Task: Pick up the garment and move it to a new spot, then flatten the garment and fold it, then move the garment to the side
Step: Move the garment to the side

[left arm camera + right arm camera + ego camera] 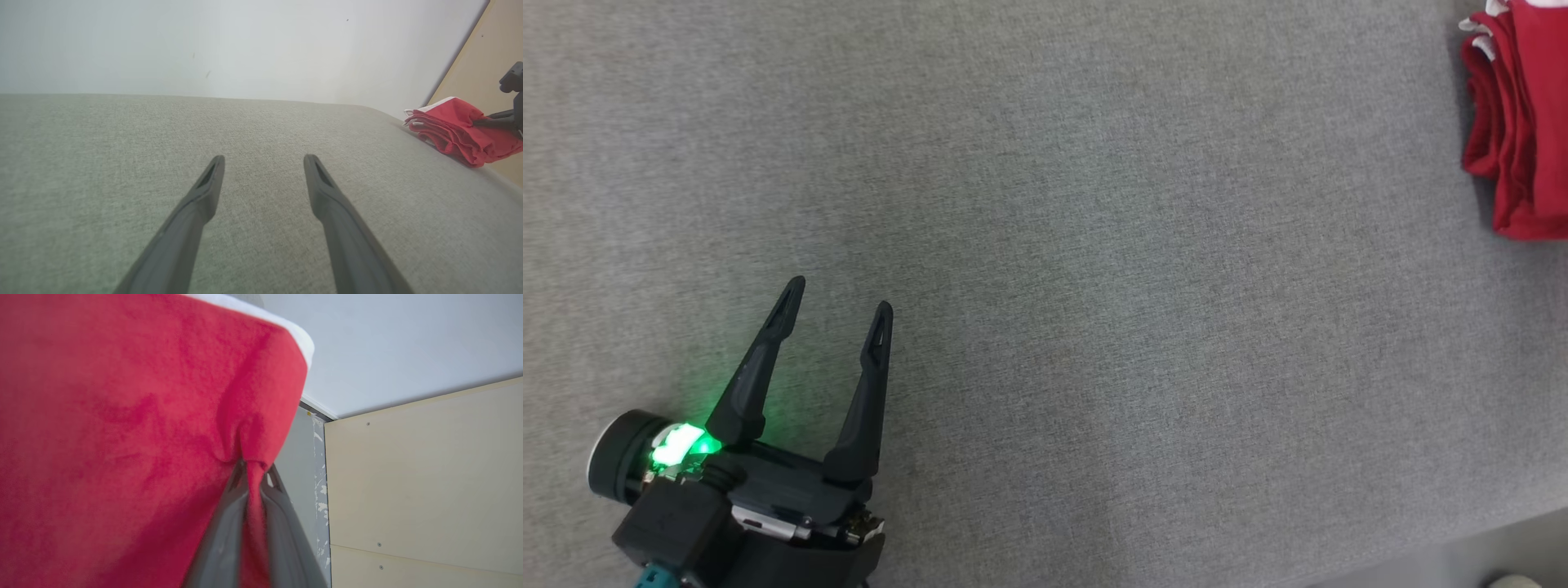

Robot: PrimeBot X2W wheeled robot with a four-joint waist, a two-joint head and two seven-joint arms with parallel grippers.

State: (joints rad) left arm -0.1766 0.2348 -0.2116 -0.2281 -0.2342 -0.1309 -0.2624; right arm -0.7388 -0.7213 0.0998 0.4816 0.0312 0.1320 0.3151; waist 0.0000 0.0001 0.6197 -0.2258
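At 8 o'clock in the head view, the left gripper (840,296) hovers over the grey fabric-covered surface (1094,245), its two dark fingers spread wide and holding nothing, a green light (682,445) glowing at its base. The left wrist view confirms it: the left gripper (264,159) stands open above bare grey cloth, with a pale wall (204,41) beyond the surface's far edge.

Well apart from it, at 2 o'clock in the head view, the red garment (1515,122) lies bunched in folds at the surface's right margin, cut off by the frame. In the left wrist view the garment (453,130) sits at 3 o'clock, at the edge of the surface.

Seen from the right wrist, the right gripper (255,473) is pinched tight on a pleat of the garment (122,437), whose white trim (302,339) shows at 1 o'clock; a beige panel (408,477) stands at 3 o'clock.
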